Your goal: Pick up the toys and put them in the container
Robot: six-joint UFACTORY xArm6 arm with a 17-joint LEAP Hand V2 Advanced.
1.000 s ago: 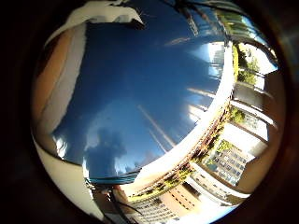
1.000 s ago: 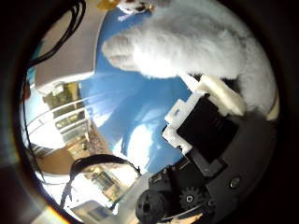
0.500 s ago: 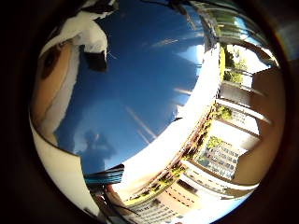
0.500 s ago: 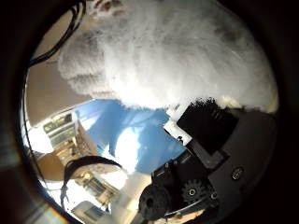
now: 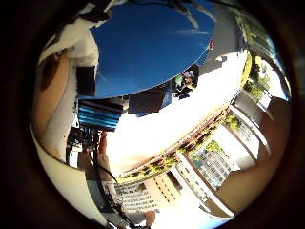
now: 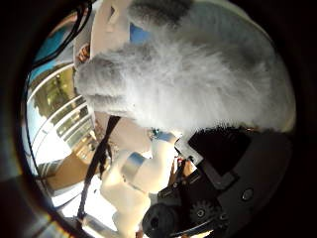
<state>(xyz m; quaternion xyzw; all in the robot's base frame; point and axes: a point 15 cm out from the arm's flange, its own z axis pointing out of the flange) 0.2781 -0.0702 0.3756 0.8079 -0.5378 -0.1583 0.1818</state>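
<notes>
Fluffy white toy (image 6: 198,84) against hand (image 6: 213,198)

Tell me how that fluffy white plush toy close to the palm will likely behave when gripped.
The white plush toy looks long-furred and stuffed, so it will probably squash and flop rather than stay stiff. It likely weighs little for its bulk. The fur may let it slip against the robot hand, though it seems unlikely to break.

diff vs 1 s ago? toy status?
The white furry toy has grown from a large area in the thumb side view's upper right to filling most of it, so it is now close against the palm. In the little finger side view the blue surface has shrunk, suggesting the hand has lifted or tilted away. Grasp itself not visible.
</notes>
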